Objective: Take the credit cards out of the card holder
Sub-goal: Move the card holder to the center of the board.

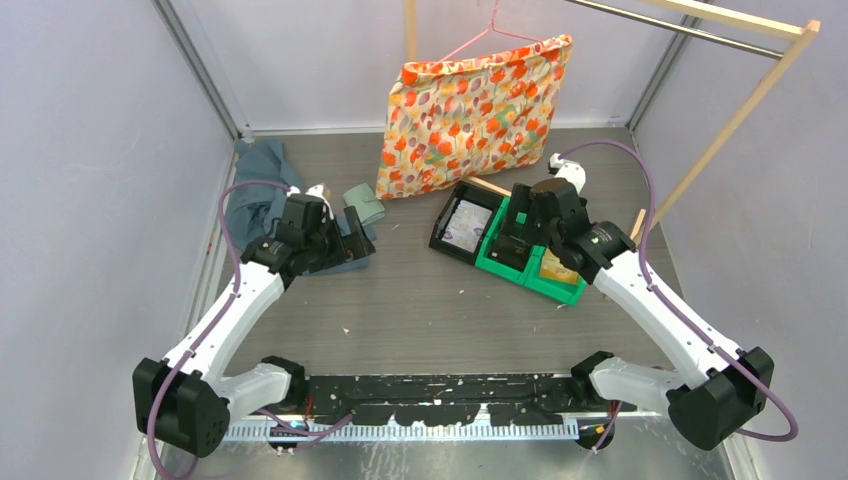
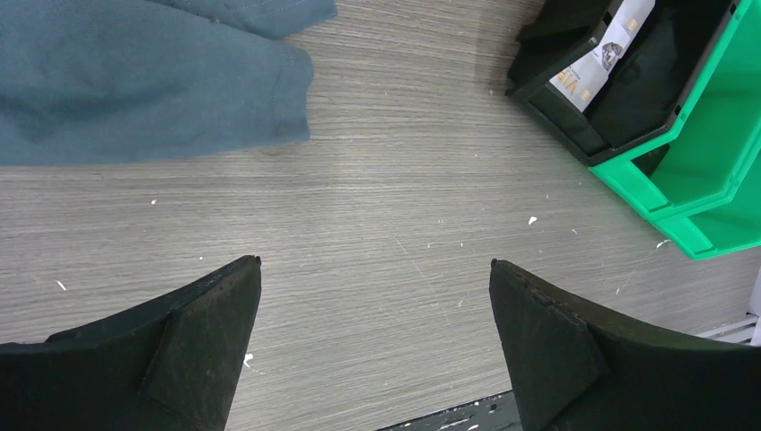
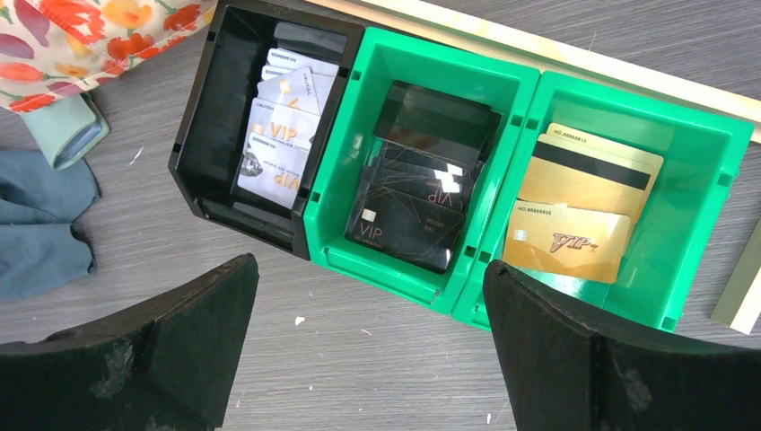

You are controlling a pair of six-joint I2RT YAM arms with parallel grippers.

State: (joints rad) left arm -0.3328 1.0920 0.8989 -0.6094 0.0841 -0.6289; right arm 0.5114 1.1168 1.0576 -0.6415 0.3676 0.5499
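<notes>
The sage-green card holder (image 1: 364,204) lies folded on the table beside the blue-grey cloth (image 1: 258,190); it also shows at the left edge of the right wrist view (image 3: 65,128). I cannot see any cards inside it. Several whitish credit cards (image 3: 280,135) lie in a black bin (image 1: 443,236). My left gripper (image 1: 352,241) is open and empty just in front of the holder, over bare table in its own view (image 2: 376,262). My right gripper (image 1: 512,243) is open and empty above the bins (image 3: 370,262).
Two joined green bins (image 3: 529,99) hold black cards (image 3: 415,206) and gold cards (image 3: 574,215). A floral bag (image 1: 475,110) hangs on a pink hanger at the back. A wooden rack frame (image 1: 745,110) stands at the right.
</notes>
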